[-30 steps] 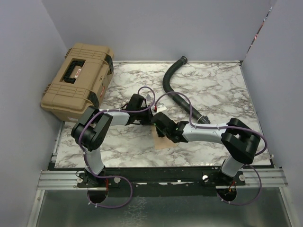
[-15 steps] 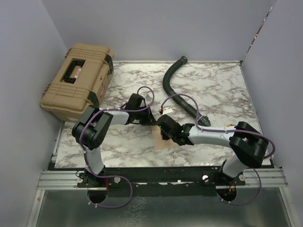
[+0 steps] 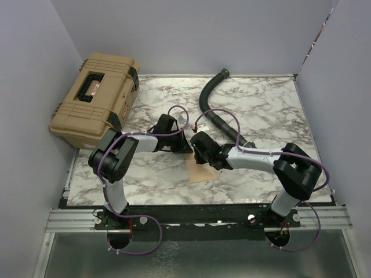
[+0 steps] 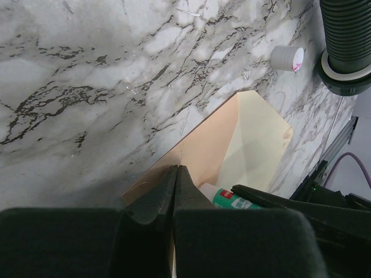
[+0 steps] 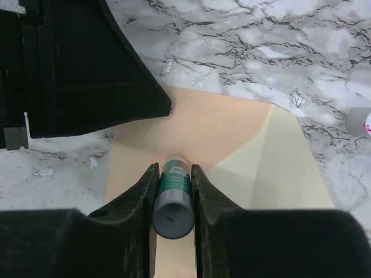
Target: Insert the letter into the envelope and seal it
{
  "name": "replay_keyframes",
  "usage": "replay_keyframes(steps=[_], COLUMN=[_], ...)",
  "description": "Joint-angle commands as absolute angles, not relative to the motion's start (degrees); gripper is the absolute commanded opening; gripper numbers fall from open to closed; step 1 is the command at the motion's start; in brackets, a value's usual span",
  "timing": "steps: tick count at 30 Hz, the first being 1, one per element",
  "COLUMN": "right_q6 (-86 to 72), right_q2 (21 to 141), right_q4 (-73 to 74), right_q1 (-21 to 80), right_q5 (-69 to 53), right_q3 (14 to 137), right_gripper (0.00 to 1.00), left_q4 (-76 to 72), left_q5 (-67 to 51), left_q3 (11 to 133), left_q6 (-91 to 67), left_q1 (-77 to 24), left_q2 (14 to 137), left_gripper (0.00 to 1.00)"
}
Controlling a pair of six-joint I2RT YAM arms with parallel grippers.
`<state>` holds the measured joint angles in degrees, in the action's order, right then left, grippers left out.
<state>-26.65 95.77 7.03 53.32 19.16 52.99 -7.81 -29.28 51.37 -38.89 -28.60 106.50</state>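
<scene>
The envelope (image 5: 197,127) lies flat on the marble worktop (image 3: 266,104), in front of the two arm bases and between the arms. Its pointed flap (image 5: 278,168) is open and turned toward the right, and it shows the pale cream inside. Whether the letter is inside the envelope I cannot tell.

The right end effector (image 5: 174,171) is over the brown body of the envelope. Its fingers are narrow and they grip a glue stick (image 5: 173,200) with a green label, one finger on each side. The stick points down at the paper, near the base of the flap.

The left end effector (image 4: 175,176) is fully closed, with nothing between the fingers. Its tips are at the left edge of the envelope.

Farther away, a small white cap (image 4: 287,58) lies on the worktop, just beside the end of a black ribbed hose (image 3: 211,98). A tan toolbox (image 3: 95,98) stands at the far left corner.
</scene>
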Motion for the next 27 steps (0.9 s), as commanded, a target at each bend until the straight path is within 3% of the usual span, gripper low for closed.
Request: replay_keyframes(steps=[1,9,17,27], right_q6=[-24.6,-26.1,-29.9,-25.4], right_q2=[96.7,94.0,92.2,96.0], right_q4=[10.1,12.7,15.9,13.4], right_q1=[53.5,57.4,58.3,52.7], right_q5=[15.4,11.2,14.3,17.7], right_q3=[51.7,49.0,47.2,51.2], right_gripper=[0.01,0.01,0.01,0.0], left_q4=[-0.1,1.8,1.8,2.0], left_q5=[-22.1,-21.4,-21.1,-22.3], left_q3=[49.4,49.8,49.5,49.3], left_q6=[-36.2,-37.2,-37.6,-37.4], left_q1=[-29.3,-29.0,-28.3,-27.6], left_q2=[112.3,113.8,113.9,113.7], left_gripper=[0.0,0.0,0.0,0.0])
